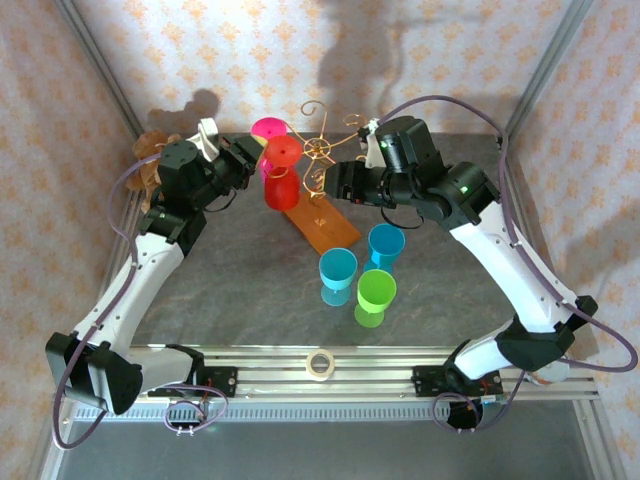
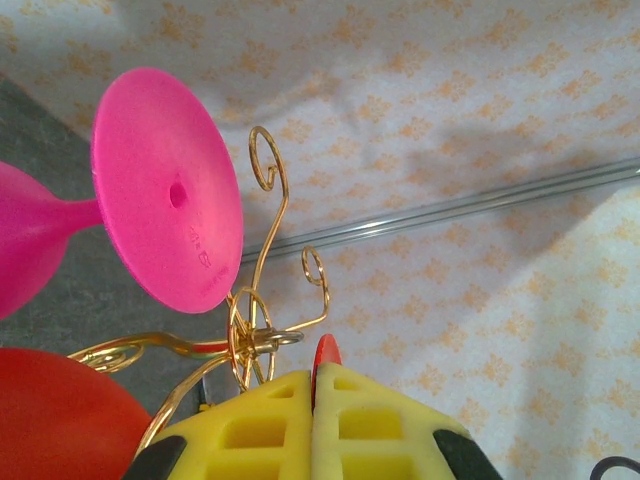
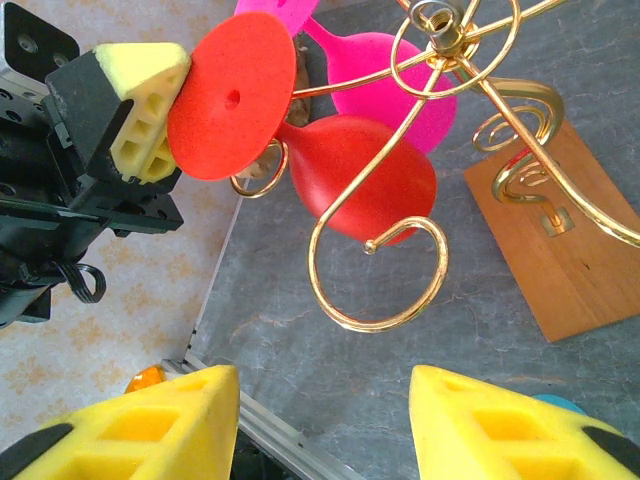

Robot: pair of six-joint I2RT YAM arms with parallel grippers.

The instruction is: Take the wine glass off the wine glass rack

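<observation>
A red wine glass (image 1: pixel 281 172) hangs upside down on the wine glass rack (image 1: pixel 322 150), a gold wire stand on a wooden base (image 1: pixel 325 228). A pink wine glass (image 1: pixel 268 129) hangs behind it. My left gripper (image 1: pixel 254 158) is shut on the rim of the red glass's foot (image 2: pixel 326 353); the thin red edge sticks out between its yellow fingers (image 2: pixel 270 420). The right wrist view shows the red foot (image 3: pixel 233 95), the red bowl (image 3: pixel 365 175) and the left gripper's pad (image 3: pixel 142 100) against the foot. My right gripper (image 3: pixel 325 425) stands open just right of the rack, holding nothing.
Two blue cups (image 1: pixel 338 275) (image 1: pixel 386 245) and a green cup (image 1: pixel 376 297) stand in front of the rack's base. A roll of tape (image 1: pixel 320 364) lies on the near rail. Patterned walls close in the back and sides.
</observation>
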